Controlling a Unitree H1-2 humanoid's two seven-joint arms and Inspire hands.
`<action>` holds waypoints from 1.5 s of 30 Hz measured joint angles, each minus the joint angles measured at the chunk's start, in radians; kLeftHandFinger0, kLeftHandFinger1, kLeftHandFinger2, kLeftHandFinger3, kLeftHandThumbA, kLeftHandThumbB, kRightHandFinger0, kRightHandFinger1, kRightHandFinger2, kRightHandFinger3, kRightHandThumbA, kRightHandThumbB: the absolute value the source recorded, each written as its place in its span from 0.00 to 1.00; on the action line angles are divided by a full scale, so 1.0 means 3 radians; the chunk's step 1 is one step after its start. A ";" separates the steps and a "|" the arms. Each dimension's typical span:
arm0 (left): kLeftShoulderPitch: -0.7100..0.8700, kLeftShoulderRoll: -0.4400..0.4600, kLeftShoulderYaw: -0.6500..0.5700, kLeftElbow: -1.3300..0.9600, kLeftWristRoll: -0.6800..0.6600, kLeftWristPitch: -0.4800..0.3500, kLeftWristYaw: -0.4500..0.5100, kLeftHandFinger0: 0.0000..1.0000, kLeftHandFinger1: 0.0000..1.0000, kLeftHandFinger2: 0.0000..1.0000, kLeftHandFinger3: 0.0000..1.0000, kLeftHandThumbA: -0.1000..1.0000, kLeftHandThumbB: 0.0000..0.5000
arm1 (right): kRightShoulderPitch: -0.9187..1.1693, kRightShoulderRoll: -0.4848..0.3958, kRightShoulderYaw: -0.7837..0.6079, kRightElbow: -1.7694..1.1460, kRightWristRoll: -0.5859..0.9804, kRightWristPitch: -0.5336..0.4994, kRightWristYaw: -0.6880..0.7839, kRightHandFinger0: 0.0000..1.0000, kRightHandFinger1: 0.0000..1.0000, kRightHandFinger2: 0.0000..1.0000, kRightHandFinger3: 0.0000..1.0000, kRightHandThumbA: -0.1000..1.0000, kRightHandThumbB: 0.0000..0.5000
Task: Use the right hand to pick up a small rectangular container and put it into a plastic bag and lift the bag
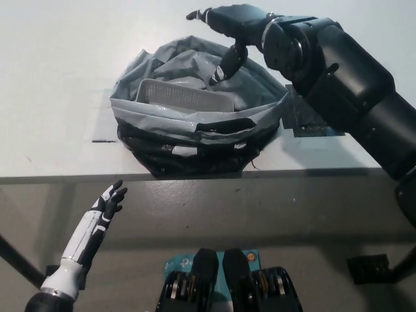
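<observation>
In the head view, the small rectangular container (pixel 185 95) is seen lying inside the plastic bag (pixel 195 123), which sits open-mouthed on the pale bench (pixel 52 78) close to its near edge. The container is tilted against the bag's inner wall, with its long axis running roughly across the picture, from the robot's left to its right, and its open side turned partly upward. The placing step is therefore judged to be done, and the lifting of the bag is judged to be what remains.

The right hand (pixel 227 32) is held above the far rim of the bag, on the robot's right of the container and farther from the robot's body. Its fingers are spread and nothing is held in them; one finger points down toward the bag's interior, but no contact with the bag or the container can be made out. From this hand the container lies downward, nearer the robot, and slightly to the left. The bag's far rim lies just beneath the hand, and this is the relation on which a lift is judged to turn: the folded grey rim must be caught by the hand, not the container inside.

The left hand (pixel 109 201) is rested below the bench edge at the lower left, fingers apart and empty, well apart from the bag. The right hand is plainly the nearer one to the bag.

No other view is given.
</observation>
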 measured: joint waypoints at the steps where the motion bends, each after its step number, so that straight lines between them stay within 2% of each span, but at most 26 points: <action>1: 0.0000 0.0000 -0.0001 0.0000 0.0000 0.0000 0.0000 1.00 1.00 1.00 1.00 1.00 0.41 | 0.0005 -0.0001 -0.0016 -0.0002 -0.0003 0.0002 -0.0005 1.00 1.00 1.00 1.00 0.88 0.93; 7: 0.0001 0.0000 -0.0008 0.0000 0.0008 0.0000 0.0000 1.00 1.00 1.00 1.00 1.00 0.42 | 0.0098 -0.0010 -0.0147 0.0024 -0.0044 0.0019 -0.0025 1.00 1.00 1.00 1.00 0.87 0.99; 13: 0.0001 0.0000 -0.0015 0.0000 0.0038 0.0000 0.0001 1.00 1.00 1.00 1.00 1.00 0.49 | 0.0125 -0.0019 -0.0215 0.0332 -0.0086 0.0019 -0.0040 1.00 1.00 1.00 1.00 0.84 0.99; 15: 0.0001 0.0000 -0.0016 0.0000 0.0042 0.0000 0.0001 1.00 1.00 1.00 1.00 1.00 0.44 | 0.0125 -0.0024 -0.0232 0.0431 -0.0091 0.0018 -0.0043 1.00 1.00 1.00 1.00 0.90 1.00; 17: 0.0001 0.0000 -0.0016 0.0001 0.0044 0.0000 0.0001 1.00 1.00 1.00 1.00 1.00 0.41 | 0.0125 -0.0035 -0.0247 0.0533 -0.0098 0.0015 -0.0047 1.00 1.00 1.00 1.00 0.89 1.00; 23: 0.0002 -0.0001 -0.0019 0.0001 0.0044 -0.0001 0.0001 1.00 1.00 1.00 1.00 1.00 0.42 | 0.0140 -0.0064 -0.0317 0.0774 -0.0111 0.0016 -0.0052 1.00 1.00 1.00 1.00 0.89 1.00; 26: 0.0003 -0.0001 -0.0024 0.0002 0.0050 -0.0001 0.0001 1.00 1.00 1.00 1.00 1.00 0.37 | 0.0164 -0.0065 -0.0330 0.0845 -0.0116 0.0017 -0.0052 1.00 1.00 1.00 1.00 0.88 1.00; 30: 0.0004 -0.0001 -0.0038 0.0002 0.0055 -0.0002 0.0001 1.00 1.00 1.00 1.00 1.00 0.41 | 0.0171 -0.0064 -0.0330 0.1038 -0.0123 0.0001 -0.0054 1.00 1.00 1.00 1.00 0.90 1.00; 33: 0.0006 -0.0001 -0.0044 0.0000 0.0057 -0.0002 0.0001 1.00 1.00 1.00 1.00 1.00 0.38 | 0.0175 -0.0066 -0.0330 0.1172 -0.0128 -0.0001 -0.0056 1.00 1.00 1.00 1.00 0.85 1.00; 35: 0.0006 -0.0001 -0.0047 0.0000 0.0058 -0.0002 0.0001 1.00 1.00 1.00 1.00 1.00 0.36 | 0.0181 -0.0067 -0.0332 0.1239 -0.0126 -0.0003 -0.0054 1.00 1.00 1.00 1.00 0.87 1.00; 36: 0.0006 -0.0001 -0.0049 0.0000 0.0059 -0.0002 0.0001 1.00 1.00 1.00 1.00 1.00 0.39 | 0.0183 -0.0067 -0.0337 0.1272 -0.0123 -0.0007 -0.0051 1.00 1.00 1.00 1.00 0.92 1.00; 38: 0.0006 0.0000 -0.0050 0.0001 0.0061 -0.0002 0.0001 1.00 1.00 1.00 1.00 1.00 0.42 | 0.0203 -0.0066 -0.0346 0.1359 -0.0118 -0.0028 -0.0043 1.00 1.00 1.00 1.00 0.90 1.00; 40: 0.0005 0.0000 -0.0051 0.0000 0.0065 0.0000 0.0001 1.00 1.00 1.00 1.00 1.00 0.39 | 0.0215 -0.0064 -0.0358 0.1451 -0.0108 -0.0051 -0.0022 1.00 1.00 1.00 1.00 0.87 1.00; 42: 0.0005 0.0000 -0.0054 -0.0006 0.0072 0.0003 0.0001 1.00 1.00 1.00 1.00 1.00 0.34 | 0.0221 -0.0059 -0.0413 0.1538 -0.0075 -0.0059 0.0030 1.00 1.00 1.00 1.00 0.89 1.00; 44: 0.0004 0.0000 -0.0056 -0.0007 0.0076 0.0002 0.0001 1.00 1.00 1.00 1.00 1.00 0.33 | 0.0222 -0.0052 -0.0479 0.1572 -0.0044 -0.0059 0.0078 1.00 1.00 1.00 1.00 0.90 0.95; 45: 0.0002 0.0000 -0.0059 -0.0005 0.0078 0.0002 0.0001 1.00 1.00 1.00 1.00 1.00 0.34 | 0.0222 -0.0048 -0.0518 0.1585 -0.0025 -0.0059 0.0113 1.00 1.00 1.00 1.00 0.90 0.96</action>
